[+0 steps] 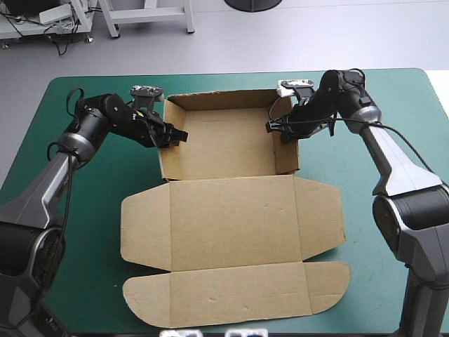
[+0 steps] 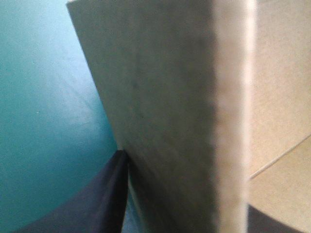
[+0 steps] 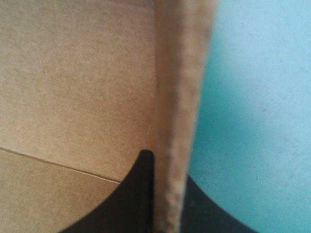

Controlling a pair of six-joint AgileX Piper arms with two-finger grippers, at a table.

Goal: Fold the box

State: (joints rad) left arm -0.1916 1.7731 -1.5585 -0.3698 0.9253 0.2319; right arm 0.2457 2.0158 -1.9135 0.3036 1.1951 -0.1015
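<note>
Lid (image 1: pixel 235 235) lies flat on the cover (image 1: pixel 91 210), nearest edge; box (image 1: pixel 228 147) tray stands mid-table beyond it. Left gripper (image 1: pixel 170 135) is clamped on the left wall (image 2: pixel 160 107), right gripper (image 1: pixel 280 126) on the right wall (image 3: pixel 177 121), only the right nearly closed. Risk: an uneven pull could buckle or untuck a wall, or skew the tray.

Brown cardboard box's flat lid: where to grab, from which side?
Probably the flat brown cardboard lid's rounded front flap, taken at its free near edge from the teal-green table's near side: the far edge is hinged to the tray. The left hand and right hand are shut on its side walls.
</note>
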